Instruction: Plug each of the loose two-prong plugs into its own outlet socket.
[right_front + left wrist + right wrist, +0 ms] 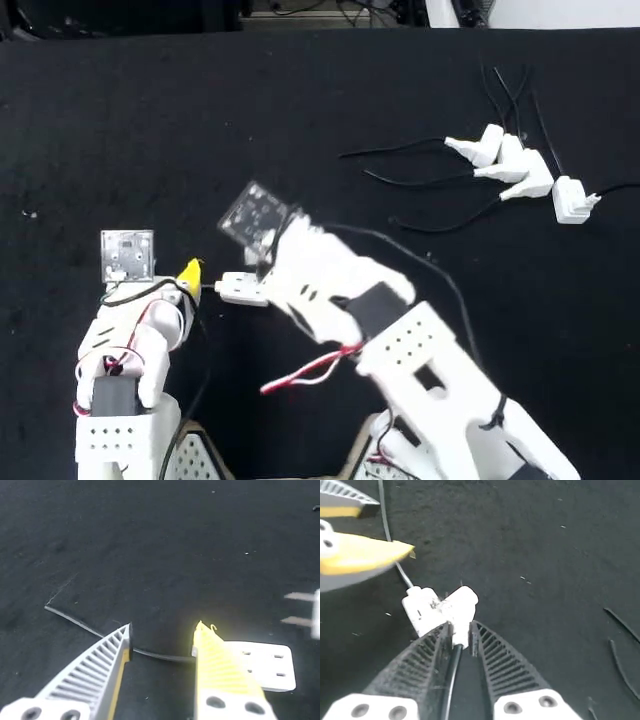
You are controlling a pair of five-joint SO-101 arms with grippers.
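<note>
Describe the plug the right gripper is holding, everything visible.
The two-prong plug is white and plastic-looking, with a rounded body. Its black cord runs back between the fingers of the right gripper, which is shut on the plug's rear. In the left wrist view its two metal prongs are bare, so it is not inserted. It sits right beside the white outlet socket near the table's middle; whether the two touch is unclear.

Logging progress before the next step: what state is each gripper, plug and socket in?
left gripper: open.
held plug: prongs bare, not inserted.
right gripper: shut on held plug.
outlet socket: slots empty.
loose plugs: unplugged, lying on the table.
</note>
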